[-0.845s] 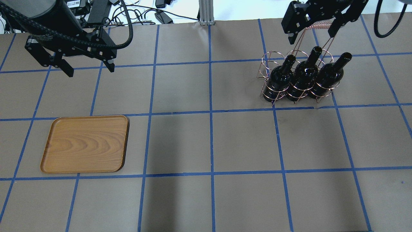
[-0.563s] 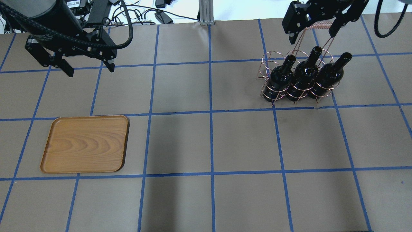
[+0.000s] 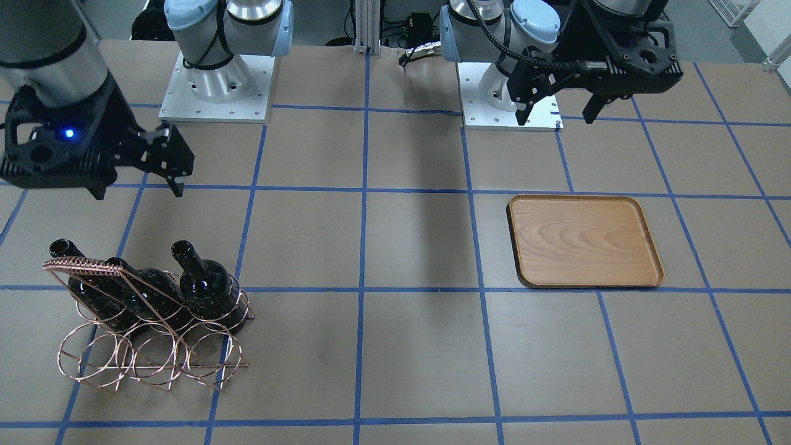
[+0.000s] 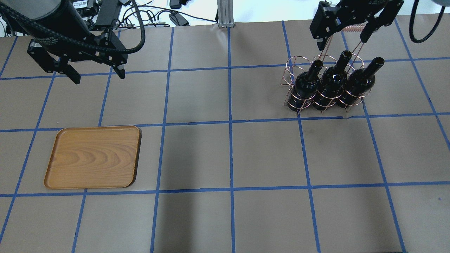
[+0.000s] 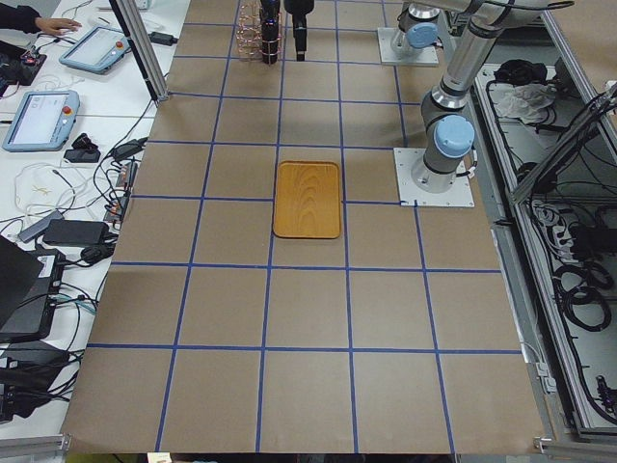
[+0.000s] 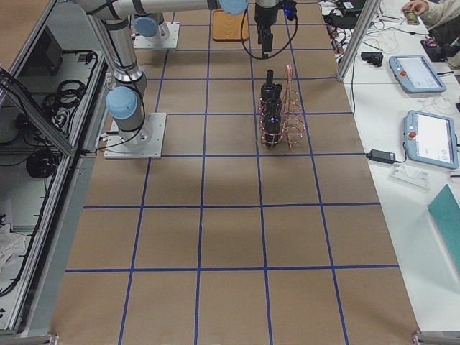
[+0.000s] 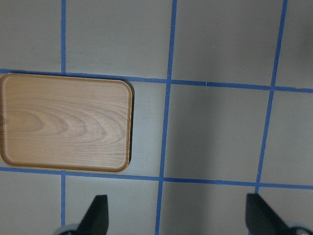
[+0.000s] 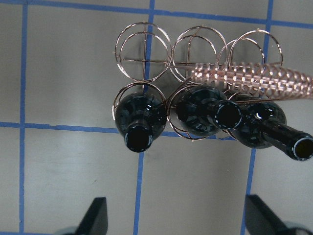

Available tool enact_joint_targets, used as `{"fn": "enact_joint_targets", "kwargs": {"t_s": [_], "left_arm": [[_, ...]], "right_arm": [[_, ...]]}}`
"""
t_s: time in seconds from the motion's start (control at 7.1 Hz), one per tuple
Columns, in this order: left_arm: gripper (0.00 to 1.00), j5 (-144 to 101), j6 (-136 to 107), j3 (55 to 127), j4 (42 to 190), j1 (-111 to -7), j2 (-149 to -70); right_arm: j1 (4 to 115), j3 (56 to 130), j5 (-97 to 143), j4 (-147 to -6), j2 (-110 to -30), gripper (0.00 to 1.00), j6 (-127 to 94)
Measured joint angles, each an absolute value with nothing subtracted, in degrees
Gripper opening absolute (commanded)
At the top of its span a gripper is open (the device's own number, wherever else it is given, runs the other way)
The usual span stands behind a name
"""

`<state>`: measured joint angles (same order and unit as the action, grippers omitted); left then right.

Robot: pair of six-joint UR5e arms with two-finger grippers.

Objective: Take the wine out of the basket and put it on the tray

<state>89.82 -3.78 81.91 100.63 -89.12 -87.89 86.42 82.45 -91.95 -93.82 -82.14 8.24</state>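
Observation:
Three dark glossy wine bottles (image 4: 332, 82) stand tilted in the front row of the copper wire basket (image 3: 83, 267) at the table's right; they also show in the right wrist view (image 8: 139, 120). The basket's back rings are empty. My right gripper (image 4: 341, 40) hovers open and empty above the basket's coil-wrapped bar (image 8: 244, 76), touching nothing. The wooden tray (image 4: 93, 156) lies empty at the left. My left gripper (image 4: 98, 75) hangs open and empty, about as far from the robot's base as the tray (image 7: 66, 122).
The table is covered in brown paper with a blue tape grid. The two arm bases (image 3: 216, 93) (image 3: 507, 99) and an aluminium post (image 4: 225, 14) stand at the robot's edge. Tablets (image 6: 431, 136) and cables lie on side tables beyond the table's ends.
My right gripper has lowered slightly above the basket. The left gripper, bottles and tray have not moved.

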Motion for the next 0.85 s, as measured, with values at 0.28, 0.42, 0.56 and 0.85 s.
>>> {"fn": "enact_joint_targets", "kwargs": {"t_s": [0.28,0.42,0.56,0.85], "left_arm": [[1.0,89.8,-3.8,81.9,100.6,-89.1,-87.9],[1.0,89.8,-3.8,81.9,100.6,-89.1,-87.9],[1.0,89.8,-3.8,81.9,100.6,-89.1,-87.9],[1.0,89.8,-3.8,81.9,100.6,-89.1,-87.9]], "right_arm": [[84.0,87.3,-92.0,-101.4,-80.8,0.91,11.4],[83.7,88.4,-92.1,-103.6,-80.2,0.89,12.0],[83.5,88.9,-92.3,-104.7,-79.4,0.89,12.2],[83.4,89.2,-92.5,-105.3,-78.1,0.77,12.5]]}}
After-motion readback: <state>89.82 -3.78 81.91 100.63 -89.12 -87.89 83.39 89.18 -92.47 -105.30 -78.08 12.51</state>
